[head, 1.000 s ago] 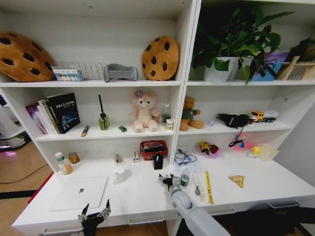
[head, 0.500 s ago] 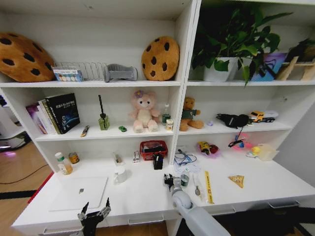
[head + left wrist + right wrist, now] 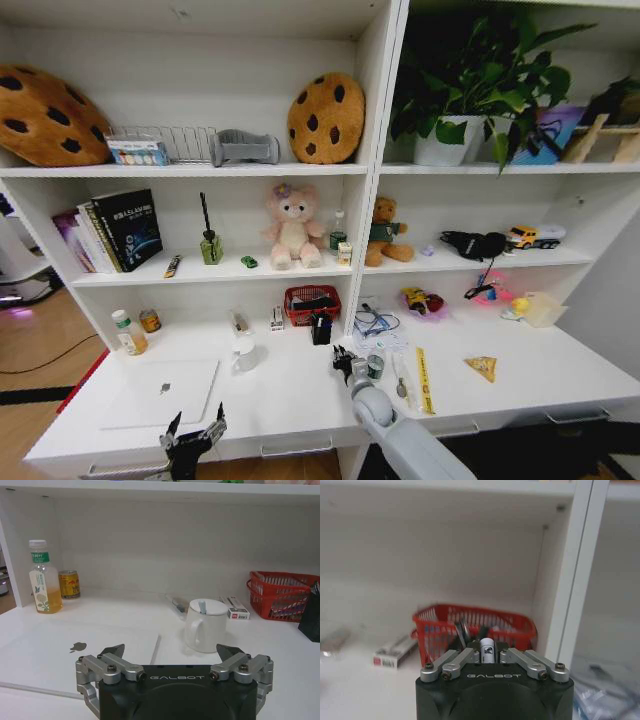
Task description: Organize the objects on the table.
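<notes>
While right gripper (image 3: 343, 362) grips small white-capped item (image 3: 486, 650) near red basket (image 3: 470, 625), left gripper (image 3: 192, 437) idles open; desk (image 3: 290, 395) clutter mostly unsorted.

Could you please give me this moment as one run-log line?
left gripper open, front edge by laptop | right gripper shut on small white object, facing red basket

light: bright, even | shadows: soft | right-wrist background: blurred
</notes>
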You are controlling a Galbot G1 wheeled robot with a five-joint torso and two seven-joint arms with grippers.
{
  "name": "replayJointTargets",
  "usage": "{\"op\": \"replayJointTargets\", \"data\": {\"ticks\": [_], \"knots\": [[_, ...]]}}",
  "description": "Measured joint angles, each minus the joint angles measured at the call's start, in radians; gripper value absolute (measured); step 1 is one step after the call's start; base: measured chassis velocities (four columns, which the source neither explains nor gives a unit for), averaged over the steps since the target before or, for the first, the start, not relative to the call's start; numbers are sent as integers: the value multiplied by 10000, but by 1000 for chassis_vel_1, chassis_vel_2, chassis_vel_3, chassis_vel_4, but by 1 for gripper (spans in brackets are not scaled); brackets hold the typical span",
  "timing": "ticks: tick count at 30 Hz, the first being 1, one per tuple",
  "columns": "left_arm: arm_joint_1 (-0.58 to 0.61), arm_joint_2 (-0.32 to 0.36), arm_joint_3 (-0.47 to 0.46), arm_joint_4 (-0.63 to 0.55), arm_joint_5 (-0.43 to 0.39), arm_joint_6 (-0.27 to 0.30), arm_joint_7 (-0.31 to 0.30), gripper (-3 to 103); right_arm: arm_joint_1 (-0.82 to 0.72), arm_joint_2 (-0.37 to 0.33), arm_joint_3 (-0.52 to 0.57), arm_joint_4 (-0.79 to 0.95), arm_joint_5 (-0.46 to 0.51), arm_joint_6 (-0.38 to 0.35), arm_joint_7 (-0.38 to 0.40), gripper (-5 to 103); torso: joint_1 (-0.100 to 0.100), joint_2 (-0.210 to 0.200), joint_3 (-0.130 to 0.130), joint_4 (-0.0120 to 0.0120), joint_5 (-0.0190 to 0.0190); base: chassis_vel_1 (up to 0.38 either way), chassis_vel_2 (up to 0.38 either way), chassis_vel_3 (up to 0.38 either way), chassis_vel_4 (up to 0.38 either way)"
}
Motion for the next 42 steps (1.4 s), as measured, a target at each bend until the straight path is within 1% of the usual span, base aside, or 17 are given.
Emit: {"op": "replayJointTargets", "data": {"ticks": [1, 2, 4, 6, 7, 11, 12, 15, 16, 17, 19, 21, 27, 33, 34, 36, 42], "knots": [[4, -1, 31, 7, 22, -2, 0, 100, 36, 38, 12, 17, -205, 488, -155, 13, 0, 0, 0, 0, 0, 0, 0, 0, 0], [4, -1, 31, 7, 22, -2, 0, 100, 36, 38, 12, 17, -205, 488, -155, 13, 0, 0, 0, 0, 0, 0, 0, 0, 0], [23, -30, 93, 12, 76, -10, 4, 100, 197, 147, 121, -118, -539, 1255, -506, 13, 0, 0, 0, 3, 1, 0, 0, 0, 0], [62, -101, 144, 5, 117, -11, 8, 100, 349, 244, 253, -304, -607, 1666, -800, 13, 1, 0, 0, 1, -1, 0, 0, 0, 0], [62, -101, 144, 5, 117, -11, 8, 100, 349, 244, 253, -304, -607, 1666, -800, 13, 1, 0, 0, 1, -1, 0, 0, 0, 0], [113, -147, 164, -12, 180, -14, 23, 100, 574, 425, 337, -651, -612, 2038, -1013, 13, 0, 0, 0, -1, -1, 0, 0, 0, 0], [146, -155, 166, -19, 215, -16, 32, 100, 750, 589, 371, -947, -680, 2267, -1132, 13, 0, 0, -1, 0, 2, 0, 0, 0, 0], [175, -155, 166, -24, 239, -17, 37, 100, 947, 771, 436, -1244, -784, 2451, -1229, 13, 0, 0, 0, 2, 1, 0, 0, 0, 0], [204, -156, 157, -43, 247, -17, 41, 100, 1227, 998, 511, -1593, -891, 2670, -1394, 13, 0, 0, 0, 2, -1, 0, 0, 0, 0], [204, -156, 157, -43, 247, -17, 41, 100, 1227, 998, 511, -1593, -891, 2670, -1394, 13, 0, 0, 0, 2, -1, 0, 0, 0, 0], [292, -154, 103, -192, 237, -24, 72, 100, 1783, 1410, 671, -2339, -1008, 3154, -1729, 13, 0, 0, 0, 4, 0, 0, 0, 0, 0], [293, -157, 1, -253, 167, -33, 74, 100, 1961, 1500, 726, -2807, -1015, 3386, -1889, 13, 0, 0, 0, -1, -1, 0, 0, 0, 0], [292, -189, -19, -267, 154, -41, 73, 100, 2277, 1699, 824, -3439, -1008, 3590, -2021, 13, 0, 1, 0, -2, -1, 0, 0, 0, 0], [389, -258, -75, -374, 201, -82, 150, 100, 2745, 2314, 1011, -4521, -1271, 3814, -2020, 13, -1, 1, 0, 1, -1, 0, 0, 0, 0], [389, -258, -75, -374, 201, -82, 150, 100, 2745, 2314, 1011, -4521, -1271, 3814, -2020, 13, -1, 1, 0, 1, -1, 0, 0, 0, 0], [393, -256, -177, -431, 94, -84, 151, 100, 2807, 2544, 1040, -4965, -1478, 4014, -2019, 13, -2, 1, 0, 0, 0, 0, 0, 0, 0], [422, -200, -287, -424, 5, -104, 151, 100, 2935, 2918, 1136, -5513, -1679, 4357, -2067, 13, -1, 1, -1, 0, -1, 0, 0, 0, 0]]}}
